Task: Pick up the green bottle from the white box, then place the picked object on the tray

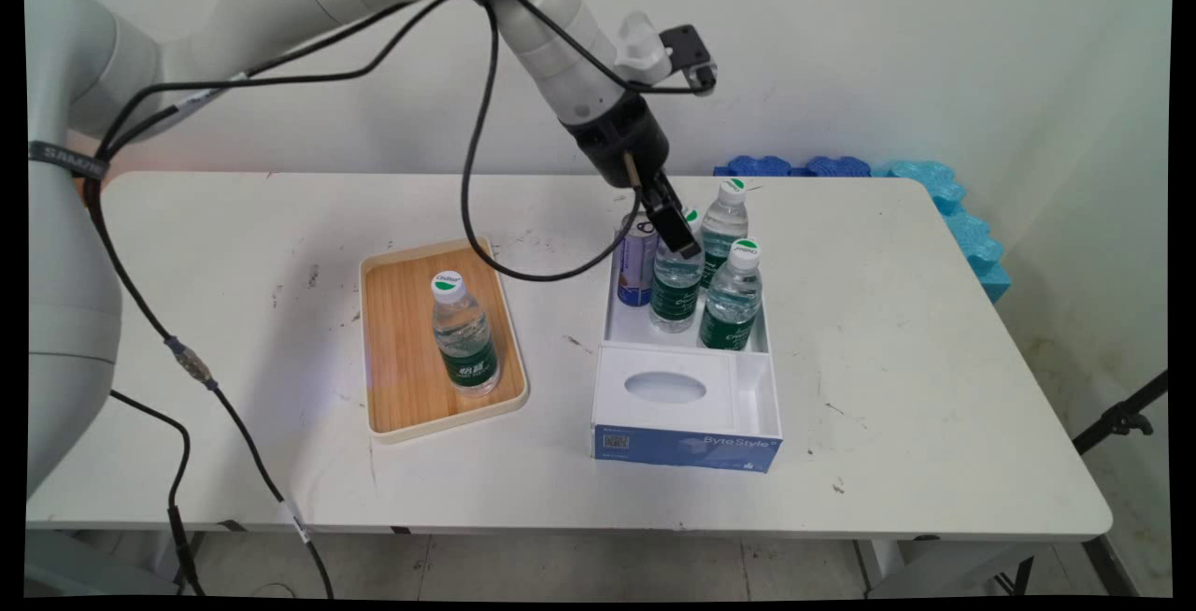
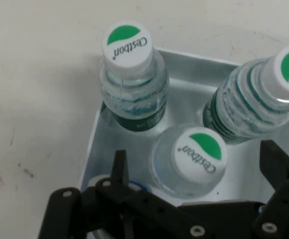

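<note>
The gripper [image 1: 680, 239] hangs over a white box [image 1: 687, 396], jaws apart around one water bottle. Two bottles stand at its twelve and two o'clock, a can [image 1: 636, 261] beside; another bottle [image 1: 464, 335] stands on a wooden tray [image 1: 392, 331].

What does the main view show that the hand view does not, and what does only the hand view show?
Only the main view shows the wooden tray with one bottle standing on it, the can in the white box, and the blue foam beyond the table. Only the hand view shows the cap lettering, Cestbon, and the open fingers either side of the middle bottle. Both show the gripper over three bottles in the box.
</note>
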Controlling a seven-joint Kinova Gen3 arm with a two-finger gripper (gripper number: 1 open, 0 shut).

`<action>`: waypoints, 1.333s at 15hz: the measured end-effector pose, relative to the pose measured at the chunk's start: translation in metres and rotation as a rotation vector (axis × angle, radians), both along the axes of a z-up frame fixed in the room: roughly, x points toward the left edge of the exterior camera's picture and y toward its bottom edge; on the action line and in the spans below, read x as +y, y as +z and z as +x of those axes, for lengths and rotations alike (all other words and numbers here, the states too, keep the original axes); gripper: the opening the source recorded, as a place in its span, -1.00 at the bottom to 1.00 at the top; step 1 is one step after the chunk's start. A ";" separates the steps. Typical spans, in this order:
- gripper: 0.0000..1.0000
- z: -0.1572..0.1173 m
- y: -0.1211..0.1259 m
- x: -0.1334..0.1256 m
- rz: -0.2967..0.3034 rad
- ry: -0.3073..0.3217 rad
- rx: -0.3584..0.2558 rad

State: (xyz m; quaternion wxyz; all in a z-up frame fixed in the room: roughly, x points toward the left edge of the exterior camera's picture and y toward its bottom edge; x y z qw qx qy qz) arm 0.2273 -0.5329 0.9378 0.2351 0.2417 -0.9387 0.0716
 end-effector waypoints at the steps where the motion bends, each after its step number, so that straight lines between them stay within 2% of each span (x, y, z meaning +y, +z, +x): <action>1: 1.00 -0.001 -0.003 -0.001 -0.001 -0.002 0.001; 11: 1.00 -0.013 -0.030 -0.004 -0.011 -0.021 0.011; 12: -1.00 -0.013 -0.032 -0.003 -0.011 -0.022 0.011; 16: -1.00 -0.014 -0.038 -0.002 -0.014 -0.027 0.015; 20: -1.00 -0.016 -0.029 0.002 -0.014 -0.027 0.022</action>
